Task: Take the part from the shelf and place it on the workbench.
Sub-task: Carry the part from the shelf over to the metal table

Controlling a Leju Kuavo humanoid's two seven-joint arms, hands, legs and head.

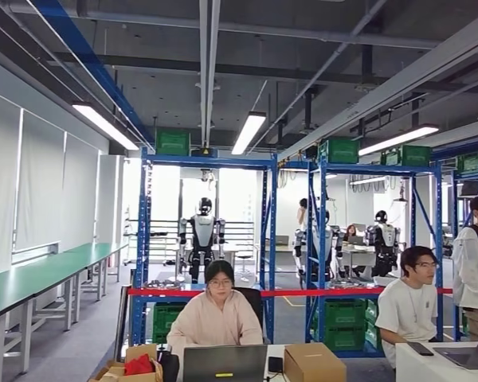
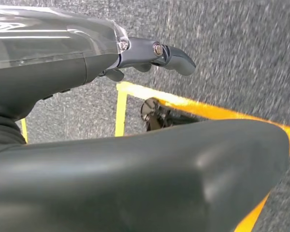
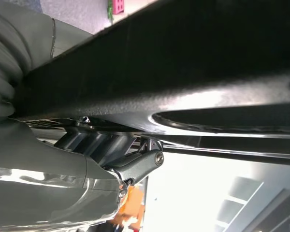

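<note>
1. Blue shelf point(image 1: 206, 239) stands straight ahead, well apart, behind a seated person point(image 1: 215, 314) at a laptop point(image 1: 225, 363); part on it too small to pick out.
2. Left hand point(image 2: 147, 53): fingers straight over grey floor point(image 2: 227, 43), holding nothing.
3. Right hand point(image 3: 110, 154): grip unclear, can't tell.

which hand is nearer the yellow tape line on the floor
Left, as far as shown: the left hand hangs over the yellow tape line. The right hand lies beside a dark surface; its place relative to the tape is unclear.
</note>
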